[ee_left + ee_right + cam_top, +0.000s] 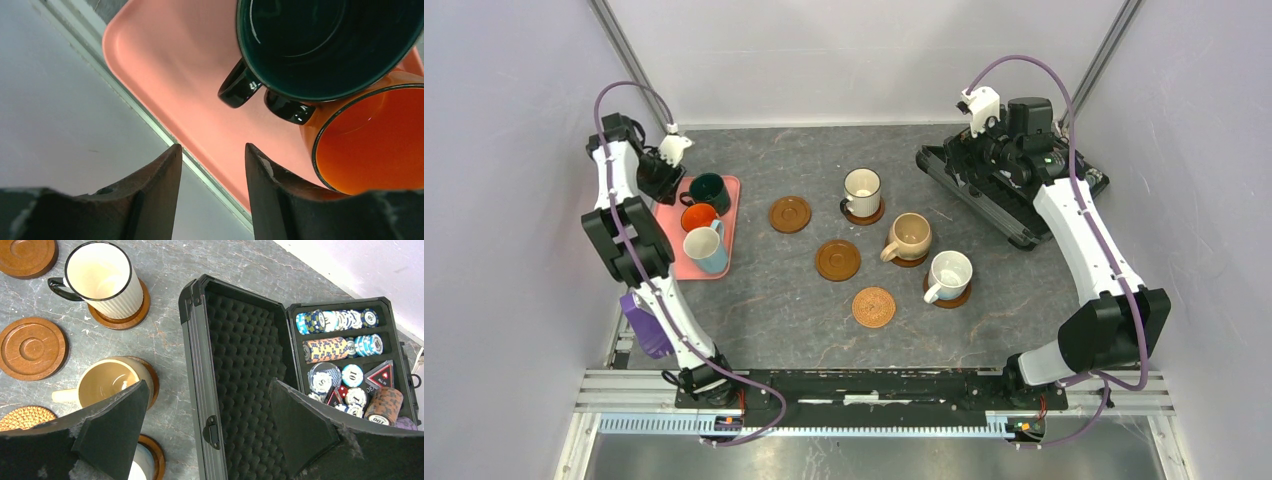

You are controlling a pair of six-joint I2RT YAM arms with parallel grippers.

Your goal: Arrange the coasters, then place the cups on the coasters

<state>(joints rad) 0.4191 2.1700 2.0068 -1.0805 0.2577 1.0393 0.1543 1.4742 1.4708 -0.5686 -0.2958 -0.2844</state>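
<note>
Left gripper (212, 150) hovers above the pink tray (170, 65), fingers roughly half apart, empty and touching nothing; the dark green cup (330, 45) stands just ahead of the fingertips with its handle turned towards them, so the handle side is probably the intended hold; the orange cup (370, 145) sits close beside it, slightly farther off, and the light blue cup (706, 248) lies behind the gripper, towards the arm's base; well to the gripper's right two brown coasters (790, 213) and the woven coaster (873, 307) lie bare and spaced, seemingly to leave room for these three cups; beyond them the cream cup (861, 192), beige cup (911, 236) and white cup (949, 274) each rest on a coaster; right gripper (209, 385), spread wide and empty, hangs over the open poker-chip case (240, 340), the laden coasters to its left.
</note>
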